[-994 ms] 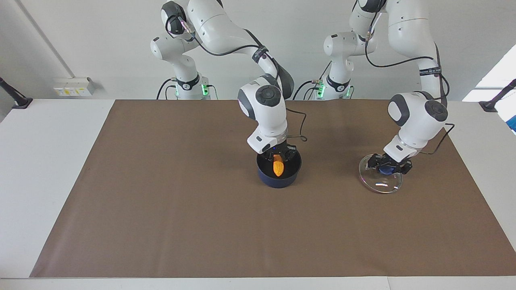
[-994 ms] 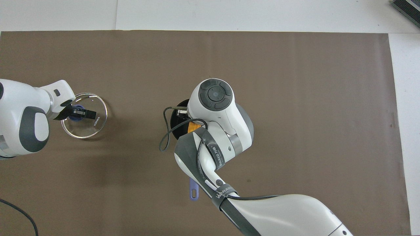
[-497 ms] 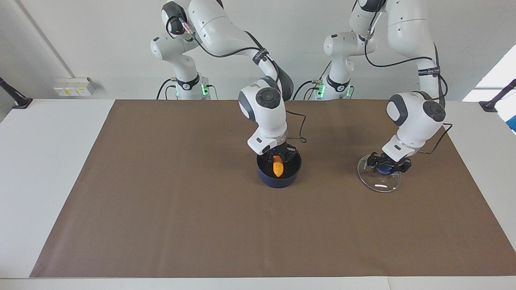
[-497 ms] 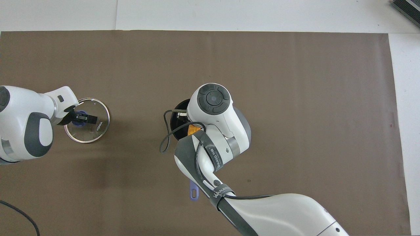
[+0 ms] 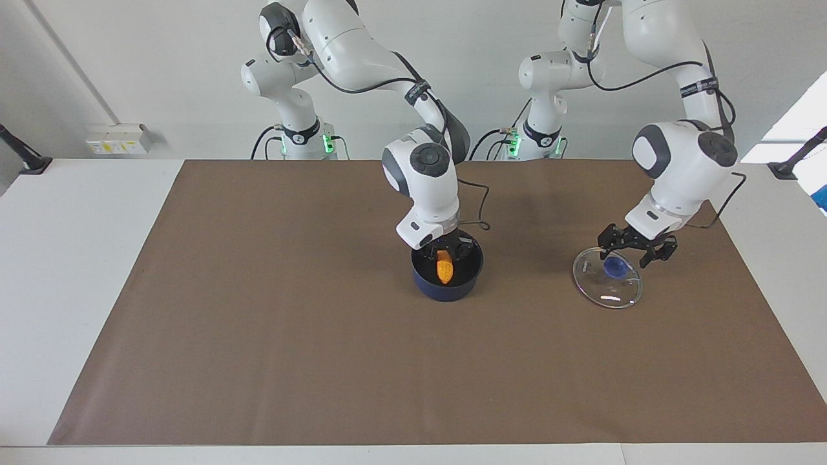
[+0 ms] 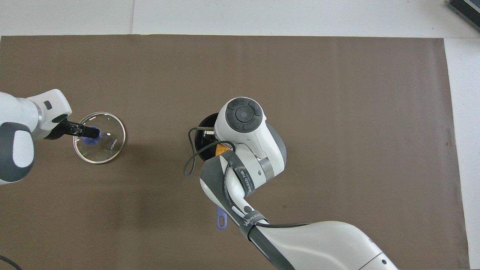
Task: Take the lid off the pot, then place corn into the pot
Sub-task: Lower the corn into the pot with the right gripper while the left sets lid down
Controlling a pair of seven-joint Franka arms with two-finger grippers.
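The dark blue pot stands mid-table; in the overhead view only part of its rim and its handle's end show under the right arm. The orange-yellow corn stands on end inside the pot, tapered end down, and a bit of it shows from above. My right gripper is shut on the corn's top, at the pot's mouth. The glass lid lies flat on the mat, toward the left arm's end. My left gripper is open just above its blue knob.
A brown mat covers most of the white table. A cable loop hangs from the right wrist beside the pot. A dark object sits at the table's corner farthest from the robots, at the right arm's end.
My left gripper set the lid flat on the mat, opened and rose off the knob. My right gripper stayed at the pot's mouth with the corn.
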